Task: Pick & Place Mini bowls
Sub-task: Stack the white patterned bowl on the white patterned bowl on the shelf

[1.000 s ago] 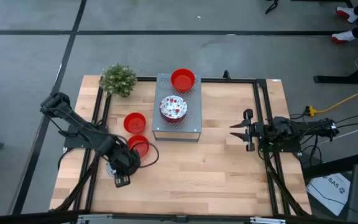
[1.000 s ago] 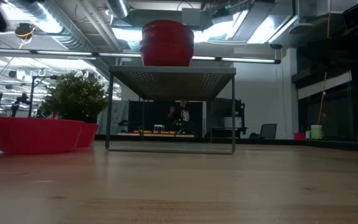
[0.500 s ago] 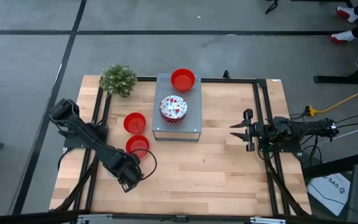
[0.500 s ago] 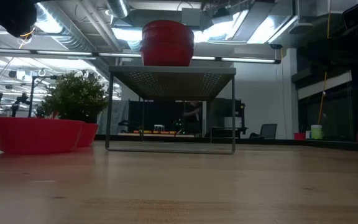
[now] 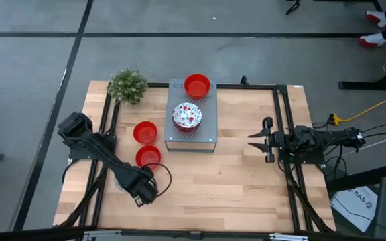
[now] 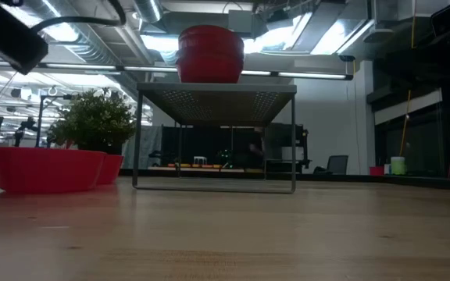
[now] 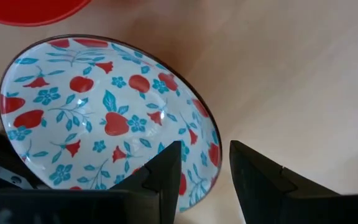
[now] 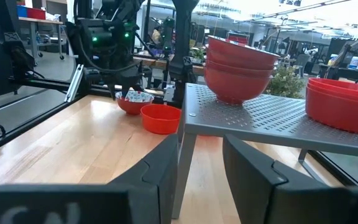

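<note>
A white mini bowl with a red and blue flower pattern (image 7: 98, 118) sits upright on the table near the left front, also in the right wrist view (image 8: 132, 99). My left gripper (image 7: 207, 171) points down over it, open. One finger (image 7: 166, 174) stands inside the rim and one (image 7: 253, 177) outside, with the rim (image 7: 215, 149) between them. Two red bowls (image 5: 145, 132) (image 5: 149, 157) rest on the table close by. My right gripper (image 5: 265, 140) waits level and open at the right.
A grey perforated metal box (image 5: 206, 134) stands at mid-table. On it are a red bowl (image 5: 197, 86) and a stack with a patterned bowl on top (image 5: 186, 115). A green plant (image 5: 127, 85) sits at the far left corner. Bare wood lies between the box and the right arm.
My left gripper has come down toward the patterned bowl, shifting slightly toward the table's right and near edges and rolling about its pointing line. It has stayed open. The arm now covers most of the bowl in the high view.
</note>
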`<state>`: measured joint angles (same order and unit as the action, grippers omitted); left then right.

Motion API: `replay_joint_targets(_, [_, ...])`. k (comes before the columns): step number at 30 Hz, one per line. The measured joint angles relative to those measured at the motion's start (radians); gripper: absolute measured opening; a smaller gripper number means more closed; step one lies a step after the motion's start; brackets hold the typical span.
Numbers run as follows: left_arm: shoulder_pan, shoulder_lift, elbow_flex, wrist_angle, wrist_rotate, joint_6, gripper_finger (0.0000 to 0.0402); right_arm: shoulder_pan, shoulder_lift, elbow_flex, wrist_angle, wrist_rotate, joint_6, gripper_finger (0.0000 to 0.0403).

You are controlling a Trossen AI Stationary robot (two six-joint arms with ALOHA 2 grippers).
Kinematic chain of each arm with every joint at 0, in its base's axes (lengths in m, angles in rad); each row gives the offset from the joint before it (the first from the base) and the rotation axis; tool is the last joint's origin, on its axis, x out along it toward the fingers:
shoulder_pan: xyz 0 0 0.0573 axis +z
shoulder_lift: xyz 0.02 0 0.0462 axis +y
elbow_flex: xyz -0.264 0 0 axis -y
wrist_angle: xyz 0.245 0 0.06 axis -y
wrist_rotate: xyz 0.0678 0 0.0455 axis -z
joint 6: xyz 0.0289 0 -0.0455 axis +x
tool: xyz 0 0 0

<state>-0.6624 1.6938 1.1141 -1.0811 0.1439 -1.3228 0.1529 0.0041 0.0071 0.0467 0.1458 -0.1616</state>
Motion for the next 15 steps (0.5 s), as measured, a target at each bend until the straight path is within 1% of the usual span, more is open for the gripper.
replay_joint_targets(5, [0.003, 0.027, -0.007, -0.01, -0.006, 0.0, 0.0129, 0.0, 0.0, 0.0, 0.0, 0.0, 0.0, 0.0127])
replay_joint_targets(12, [0.01, 0.03, -0.044, -0.002, -0.004, 0.0, 0.0129, 0.0, 0.0, 0.0, 0.0, 0.0, 0.0, 0.0127])
replay_joint_targets(15, [0.01, 0.03, -0.051, 0.008, -0.012, 0.0, 0.0119, 0.0, 0.0, 0.0, 0.0, 0.0, 0.0, 0.0127])
